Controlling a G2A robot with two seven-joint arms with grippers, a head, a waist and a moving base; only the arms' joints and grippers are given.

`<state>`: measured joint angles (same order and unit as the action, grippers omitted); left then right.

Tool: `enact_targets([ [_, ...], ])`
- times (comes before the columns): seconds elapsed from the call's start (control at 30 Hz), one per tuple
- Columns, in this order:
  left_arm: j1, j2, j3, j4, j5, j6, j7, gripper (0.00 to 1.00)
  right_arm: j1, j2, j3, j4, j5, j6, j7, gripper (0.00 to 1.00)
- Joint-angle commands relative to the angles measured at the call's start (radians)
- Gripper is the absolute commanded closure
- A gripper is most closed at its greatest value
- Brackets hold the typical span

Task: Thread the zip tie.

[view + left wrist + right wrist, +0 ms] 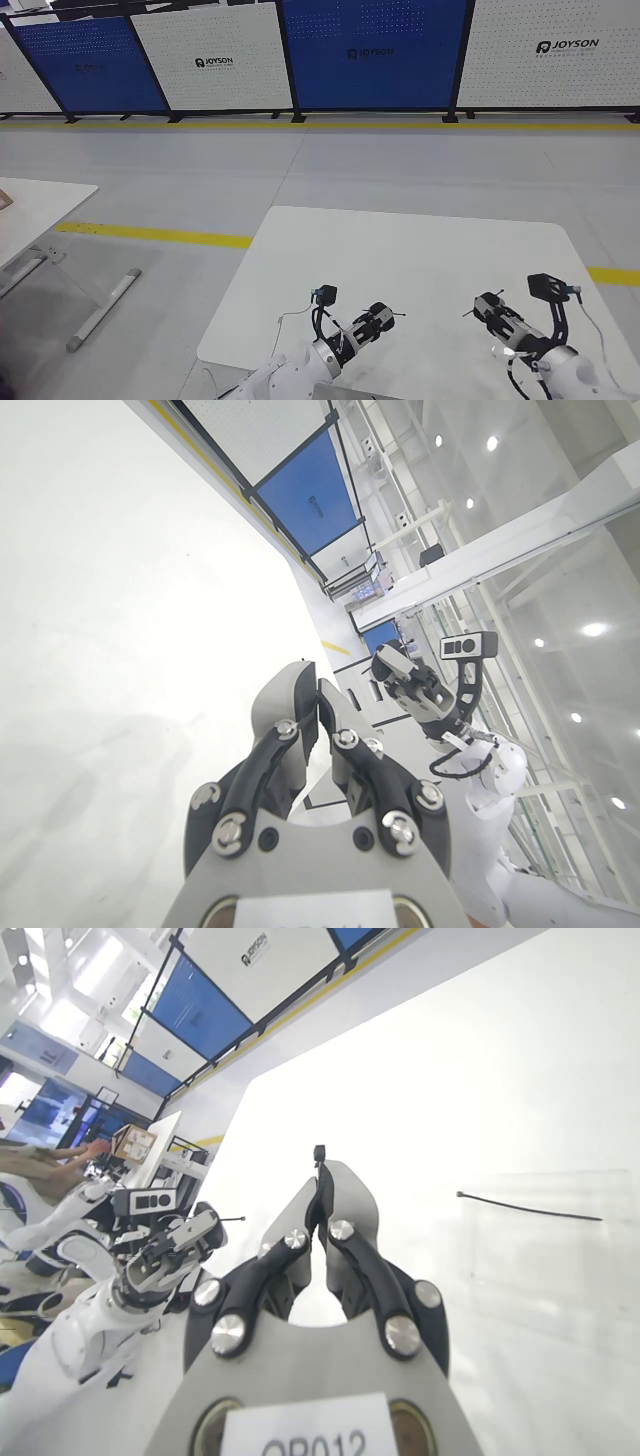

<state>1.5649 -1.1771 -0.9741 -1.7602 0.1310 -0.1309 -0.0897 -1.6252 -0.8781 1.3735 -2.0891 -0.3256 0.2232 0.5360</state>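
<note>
My right gripper (318, 1178) is shut on a black zip tie; its square head (319, 1153) sticks out past the fingertips. My left gripper (317, 687) is also shut. In the right wrist view a thin black zip tie end (232, 1219) pokes out of the left gripper (212, 1223). Another black zip tie (530, 1208) lies loose on the white table (450, 1078), beside the right gripper. In the top view the left gripper (385, 315) and right gripper (480, 302) hover apart over the table's near edge. The left wrist view shows the right gripper (376, 660) farther off.
The white table (420, 250) stretches away from both arms with bare surface beyond them. A second white table (35, 200) stands to the left across the floor. Blue and white pegboard panels (370, 50) line the far side.
</note>
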Motion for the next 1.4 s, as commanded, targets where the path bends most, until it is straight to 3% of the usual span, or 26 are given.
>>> enact_targets([
  [0.0, 0.000, 0.000, 0.000, 0.000, 0.000, 0.000, 0.000, 1.00, 0.019, -0.003, -0.023, 0.000, -0.007, -0.006, 0.022, 1.00],
  [0.2, 0.000, 0.000, 0.000, 0.000, 0.000, 0.000, 0.000, 1.00, 0.104, -0.019, -0.096, 0.036, 0.006, -0.001, 0.056, 1.00],
  [0.4, 0.000, 0.000, 0.000, 0.000, 0.000, 0.000, 0.000, 1.00, 0.108, -0.020, -0.098, 0.039, 0.011, 0.000, 0.055, 1.00],
  [0.53, -0.023, 0.000, 0.001, 0.014, -0.121, 0.009, -0.133, 1.00, 0.108, -0.020, -0.098, 0.039, 0.011, 0.000, 0.055, 1.00],
  [0.67, -0.041, 0.002, -0.001, 0.023, -0.178, 0.030, -0.210, 1.00, 0.108, -0.020, -0.098, 0.039, 0.011, 0.000, 0.055, 1.00],
  [0.93, -0.043, 0.002, 0.000, 0.026, -0.186, 0.033, -0.215, 1.00, 0.107, -0.020, -0.098, 0.040, 0.010, -0.001, 0.051, 1.00],
  [1.23, -0.043, 0.002, 0.000, 0.026, -0.186, 0.033, -0.215, 1.00, 0.049, -0.031, -0.130, 0.003, -0.043, -0.011, -0.031, 1.00],
  [1.37, -0.043, 0.002, 0.000, 0.026, -0.186, 0.033, -0.215, 1.00, 0.045, -0.036, -0.159, -0.006, -0.083, 0.023, -0.049, 1.00],
])
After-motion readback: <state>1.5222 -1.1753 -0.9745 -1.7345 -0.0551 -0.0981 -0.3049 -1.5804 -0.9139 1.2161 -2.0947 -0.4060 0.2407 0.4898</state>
